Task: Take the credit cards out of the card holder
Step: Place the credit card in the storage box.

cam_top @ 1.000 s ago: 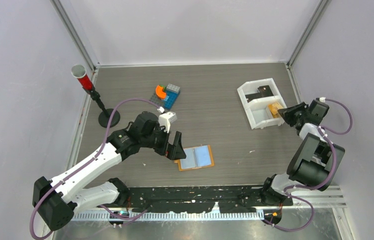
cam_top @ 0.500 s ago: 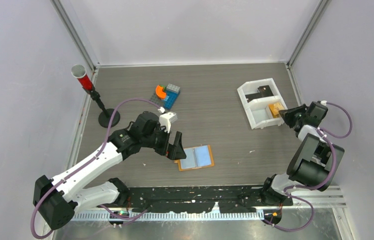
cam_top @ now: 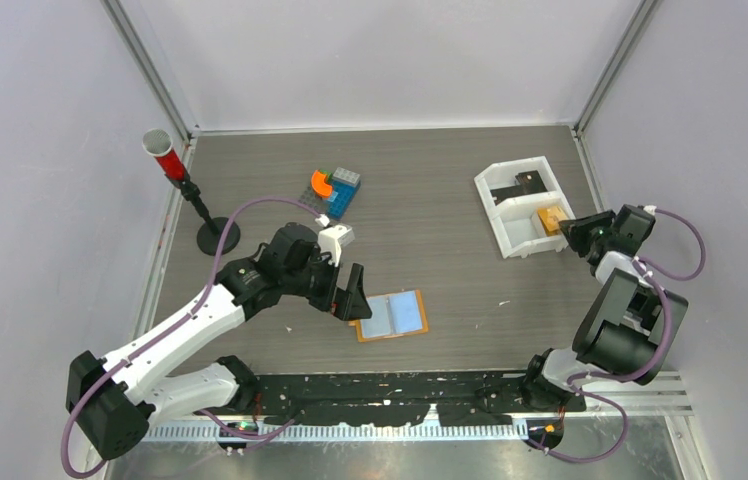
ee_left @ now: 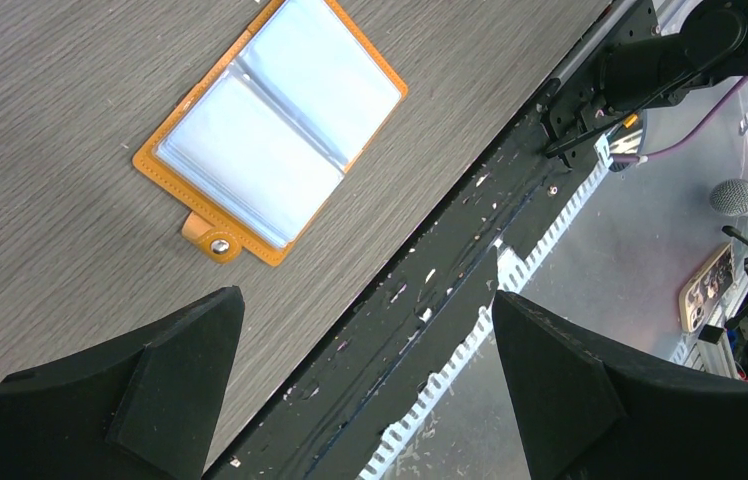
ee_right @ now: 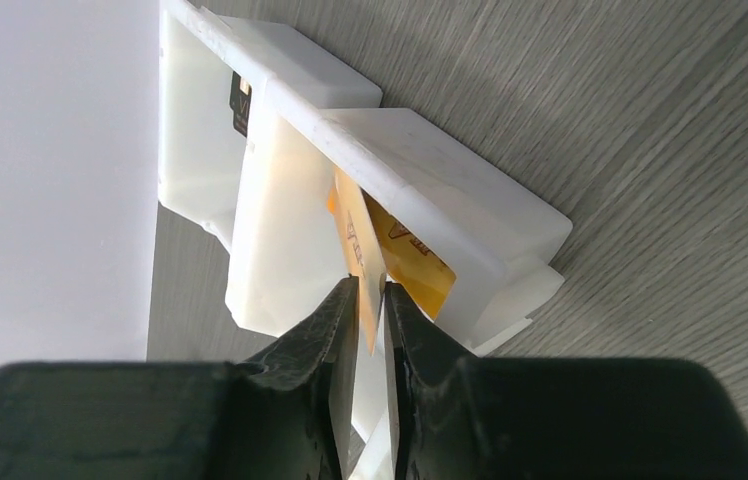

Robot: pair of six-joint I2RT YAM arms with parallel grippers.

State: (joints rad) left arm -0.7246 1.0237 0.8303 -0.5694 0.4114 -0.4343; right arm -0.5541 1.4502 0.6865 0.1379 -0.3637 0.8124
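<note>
The grey wood-grain table (cam_top: 450,160) carries everything; the white two-compartment tray (cam_top: 492,212) sits at the right, while the brick cluster (cam_top: 333,190) and the red cup on its black stand (cam_top: 165,155) sit far left, well apart from the card holder (cam_top: 392,315); that holder lies open and flat near the front edge, pale blue sleeves up, its tab toward the left gripper (cam_top: 350,293), whose fingers are spread wide just beside it; the right gripper (ee_right: 368,295) reaches into the tray's near compartment, fingers slightly open around a thin orange card (ee_right: 358,235) standing on edge, the tray wall close beside it; a dark card (cam_top: 528,181) lies in the far compartment.
</note>
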